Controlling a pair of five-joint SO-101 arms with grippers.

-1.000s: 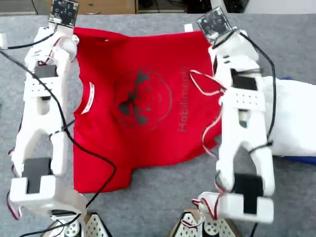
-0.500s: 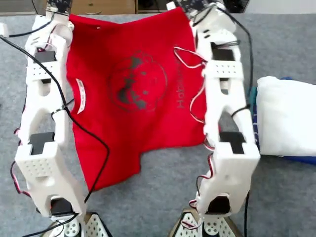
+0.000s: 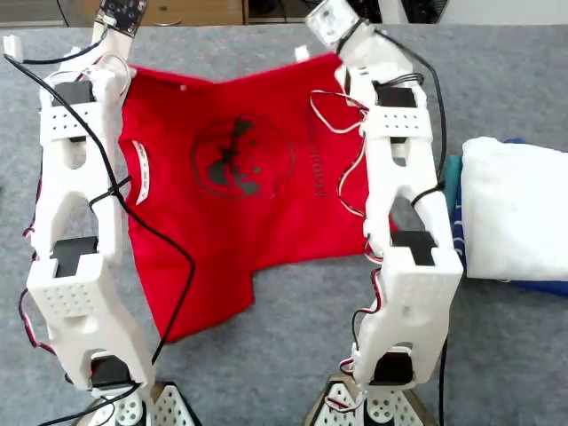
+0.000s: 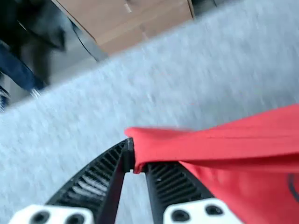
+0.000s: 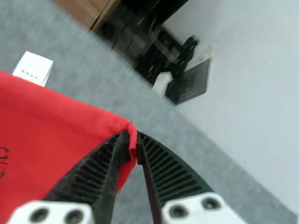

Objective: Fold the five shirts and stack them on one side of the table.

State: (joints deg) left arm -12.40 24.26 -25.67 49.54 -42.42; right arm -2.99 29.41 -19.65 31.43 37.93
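Your left gripper [image 4: 134, 157] is pinched tight on one far corner of the red shirt [image 3: 240, 204], and your right gripper [image 5: 132, 140] is clamped on the other far corner. The shirt spreads between both arms over the grey table [image 3: 293, 355]. A folded white shirt [image 3: 515, 209] lies beside the right arm, on top of a blue cloth [image 3: 532, 287].

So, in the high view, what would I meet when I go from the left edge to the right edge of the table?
left arm → red shirt → right arm → stack of folded shirts
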